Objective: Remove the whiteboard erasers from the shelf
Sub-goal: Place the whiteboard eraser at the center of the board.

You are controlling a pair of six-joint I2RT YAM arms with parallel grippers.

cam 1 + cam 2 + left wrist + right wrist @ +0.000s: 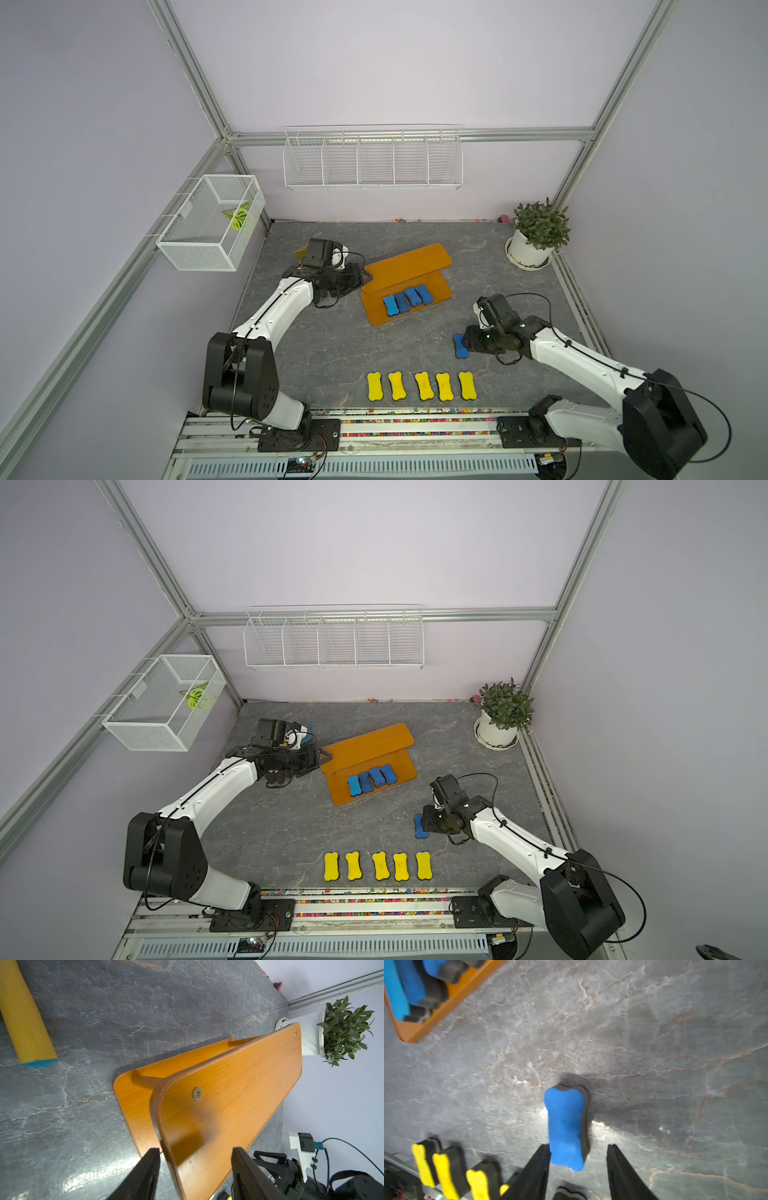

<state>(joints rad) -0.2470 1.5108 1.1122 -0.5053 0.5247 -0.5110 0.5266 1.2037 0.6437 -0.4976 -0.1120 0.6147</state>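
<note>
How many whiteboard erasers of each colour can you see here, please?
Yellow erasers: 5, in a row on the table.
Blue erasers on the shelf: 4.
Blue eraser on the table by the right gripper: 1.
Total: 10.

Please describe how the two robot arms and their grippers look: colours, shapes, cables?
Both arms have white tube-like links and bulky black joint housings. A thin black cable runs along each. The left gripper and the right gripper each have two black, tapering fingers.

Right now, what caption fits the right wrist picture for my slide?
Open right gripper straddles a blue bone-shaped foam eraser lying on the grey stone-look table.
</note>
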